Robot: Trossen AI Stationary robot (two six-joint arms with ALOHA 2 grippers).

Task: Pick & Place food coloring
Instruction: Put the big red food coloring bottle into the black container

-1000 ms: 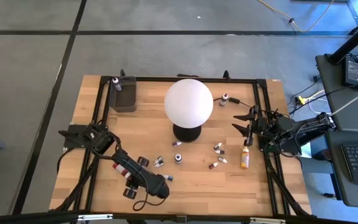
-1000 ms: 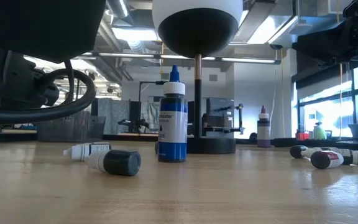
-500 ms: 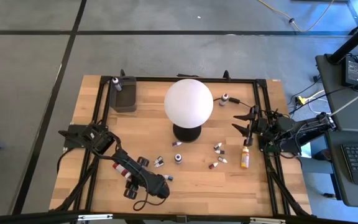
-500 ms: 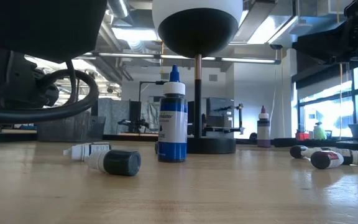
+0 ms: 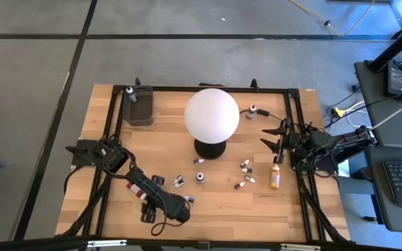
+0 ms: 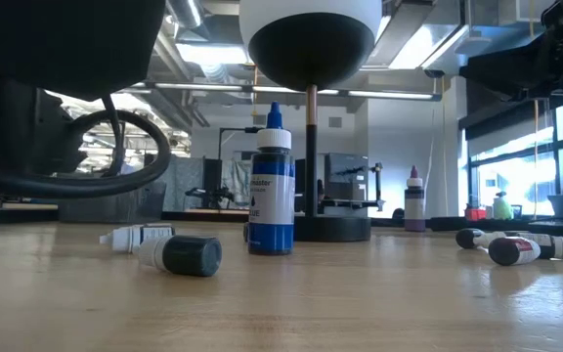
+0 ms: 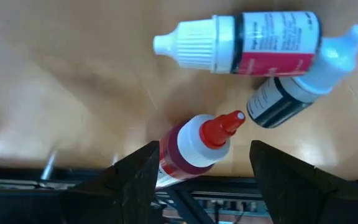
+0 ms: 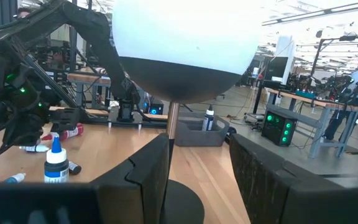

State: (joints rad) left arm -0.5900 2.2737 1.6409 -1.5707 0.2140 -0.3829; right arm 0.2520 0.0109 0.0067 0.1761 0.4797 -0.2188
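Small food coloring bottles (image 5: 199,178) lie scattered on the wooden table in front of the lamp, beside one taller orange bottle (image 5: 275,176). My left gripper (image 5: 185,201) is low at the near left, slanting down, open. A red bottle with a red tip (image 7: 199,144) lies on its side on the table between its fingers. Just beyond lie a white-capped, pink-labelled bottle (image 7: 247,42) and a dark bottle (image 7: 291,96). My right gripper (image 5: 265,137) waits open at the right edge, level, holding nothing. My left gripper stands open around the red bottle, which lies on the table with its tip pointing away from the fingers. The bottle's body (image 7: 174,157) runs close beside one finger (image 7: 138,177). I cannot tell whether the two touch.
The big white globe lamp (image 5: 211,115) stands mid-table on its dark base. A dark grey tray (image 5: 141,108) with one bottle (image 5: 130,93) sits at the far left corner. A blue bottle (image 6: 270,186) stands upright before the lamp. Another bottle (image 5: 252,110) stands far right.
My left wrist has rolled a little in place, and its cable loop has shifted in the low view. The bottles on the table lie where they were. My right arm has kept still.
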